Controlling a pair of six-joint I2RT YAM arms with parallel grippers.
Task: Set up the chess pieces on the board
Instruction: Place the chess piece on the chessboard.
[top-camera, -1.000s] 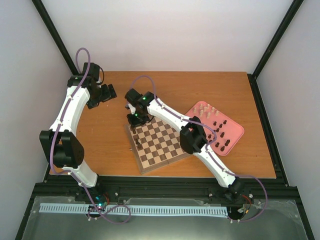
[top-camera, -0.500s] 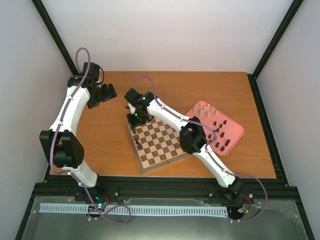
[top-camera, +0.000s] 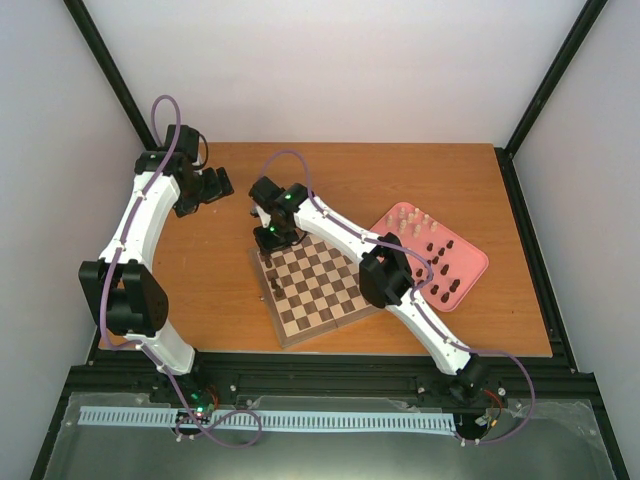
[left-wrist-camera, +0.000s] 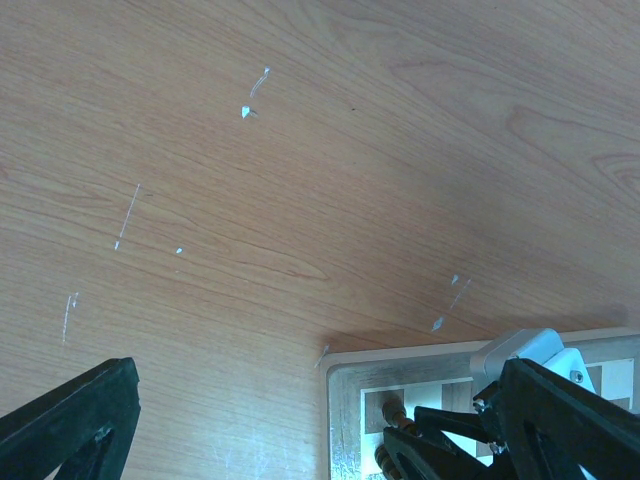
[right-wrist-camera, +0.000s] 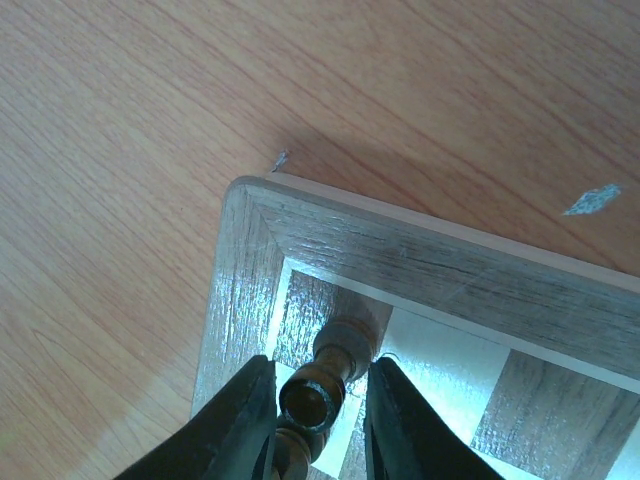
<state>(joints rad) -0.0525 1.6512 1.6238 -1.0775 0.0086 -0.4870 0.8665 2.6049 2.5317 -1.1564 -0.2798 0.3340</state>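
The board (top-camera: 318, 300) lies at the table's middle, turned at an angle. My right gripper (top-camera: 271, 236) hangs over its far-left corner. In the right wrist view the right gripper (right-wrist-camera: 320, 368) is open, its fingers (right-wrist-camera: 245, 410) standing either side of an upright dark brown chess piece (right-wrist-camera: 322, 392) with a thin gap on each side. That piece stands on the corner dark square inside the board's border (right-wrist-camera: 400, 250). Another dark piece (right-wrist-camera: 288, 445) stands just in front of it. My left gripper (top-camera: 214, 186) is open and empty over bare table at the far left.
A pink tray (top-camera: 474, 263) at the right holds cream pieces (top-camera: 411, 220) and dark pieces (top-camera: 441, 266). Two more dark pieces (top-camera: 274, 285) stand along the board's left edge. The left wrist view shows the board's corner (left-wrist-camera: 345, 420) and the right gripper's fingers (left-wrist-camera: 450, 450).
My right gripper has opened slightly over the board's far-left corner. The left arm has not moved.
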